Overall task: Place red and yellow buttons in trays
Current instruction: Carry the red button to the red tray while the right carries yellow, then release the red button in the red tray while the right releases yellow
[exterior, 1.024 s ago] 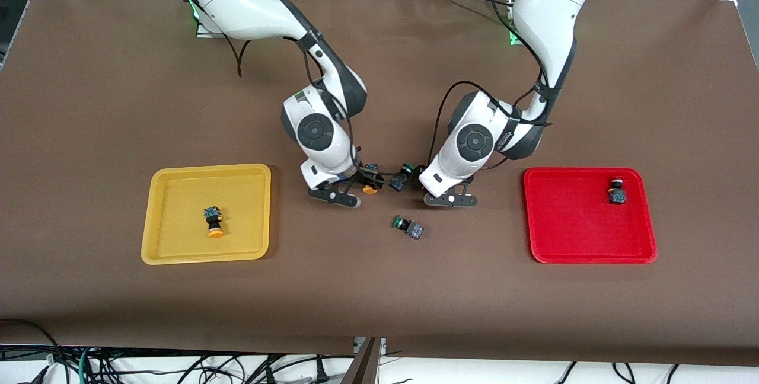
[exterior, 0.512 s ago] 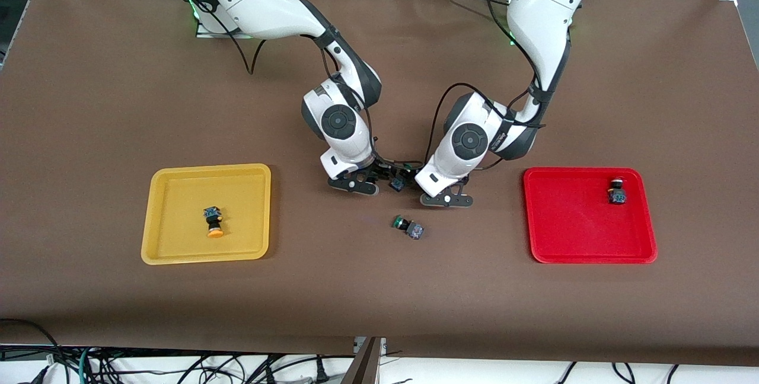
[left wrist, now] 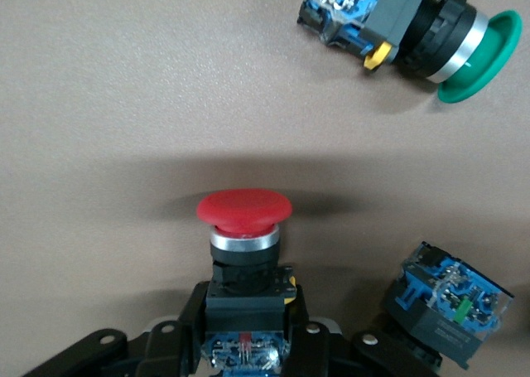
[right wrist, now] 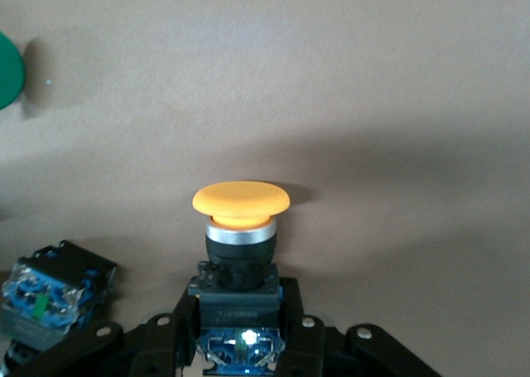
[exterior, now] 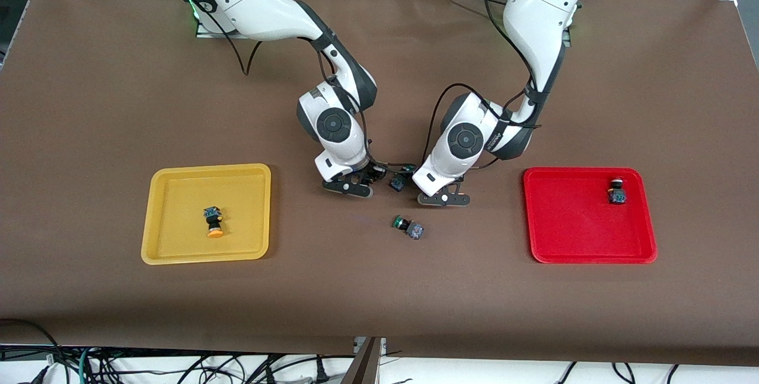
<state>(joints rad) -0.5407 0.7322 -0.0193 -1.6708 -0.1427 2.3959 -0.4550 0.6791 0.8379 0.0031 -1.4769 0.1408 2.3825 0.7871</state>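
Observation:
My left gripper point(left wrist: 246, 331) is shut on the black body of a red button point(left wrist: 244, 215), low over the middle of the table. My right gripper point(right wrist: 240, 327) is shut on a yellow button point(right wrist: 240, 203) beside it. In the front view both hands point(exterior: 443, 194) point(exterior: 350, 182) hide the buttons they hold. Toward the right arm's end, the yellow tray point(exterior: 172, 182) holds a yellow button point(exterior: 213, 222). The red tray point(exterior: 569, 236) at the left arm's end holds a red button point(exterior: 616, 191) in its corner farthest from the front camera.
One green-capped switch point(exterior: 398, 182) lies between the two hands, also in the left wrist view point(left wrist: 447, 306). A second green switch point(exterior: 409, 227) lies on the brown table, nearer the front camera. Cables hang from both wrists.
Both grippers have gone from open to shut, the right on the yellow button, the left on the red one. The right hand moved toward the table's middle and now covers the yellow button.

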